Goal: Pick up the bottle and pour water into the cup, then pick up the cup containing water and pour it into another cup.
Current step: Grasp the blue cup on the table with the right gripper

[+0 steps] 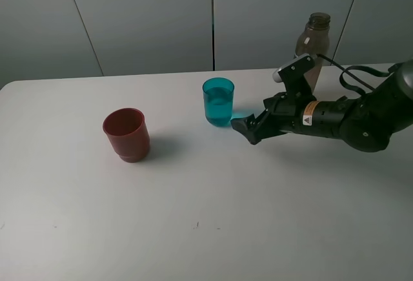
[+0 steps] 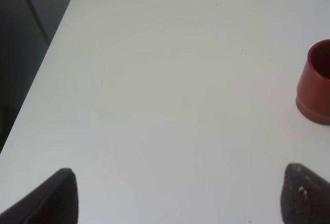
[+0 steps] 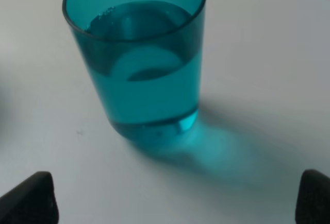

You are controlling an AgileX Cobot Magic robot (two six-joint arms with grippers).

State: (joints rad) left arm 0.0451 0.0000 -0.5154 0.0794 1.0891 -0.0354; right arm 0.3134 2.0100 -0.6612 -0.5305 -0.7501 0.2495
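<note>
Teal cup (image 1: 218, 102), seemingly untouched, before right pincer (image 1: 247, 130).

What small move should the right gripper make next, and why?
Probably ease the right gripper forward until its open jaws straddle the teal cup. The cup already holds water, the bottle stands on the table, and the gripper sits just short of the cup, empty.

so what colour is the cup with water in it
The cup is translucent teal-blue; the right wrist view shows it best.
</note>
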